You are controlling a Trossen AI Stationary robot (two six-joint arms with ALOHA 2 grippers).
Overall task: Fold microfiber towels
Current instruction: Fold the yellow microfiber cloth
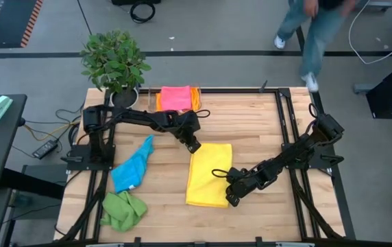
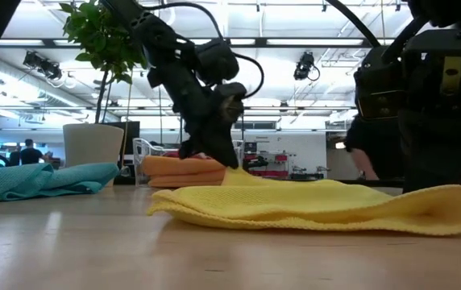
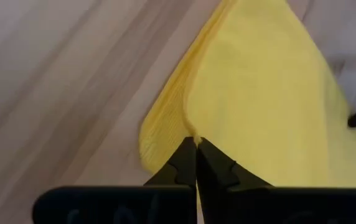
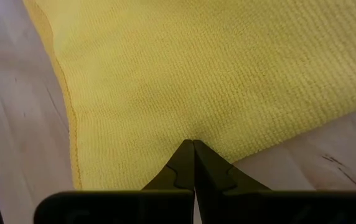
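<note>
Yellow towel [image 1: 208, 175] folded flat near table [image 1: 251, 123] centre, lying between both grippers. Left gripper [image 1: 193, 146] at the towel's far left corner, fingers [image 3: 181, 168] pressed together and pinching the layered corner edge of the yellow towel; stacked yellow layers fanned out just beside the fingertips in the left wrist view. Right gripper [image 1: 231, 200] at the towel's near right edge, fingers [image 4: 181, 165] pressed together and resting on the towel near its edge, yellow weave spreading ahead of the fingertips and bare wood beside them. Blue towel [image 1: 132, 167] crumpled, well apart from the left gripper on its outer side. Green towel [image 1: 123, 210] bunched near the front left table corner. Pink towel [image 1: 175, 97] stacked on orange towel [image 1: 194, 96] at the far table edge, beyond the left fingers. Potted plant [image 1: 114, 62] at the far left corner.
</note>
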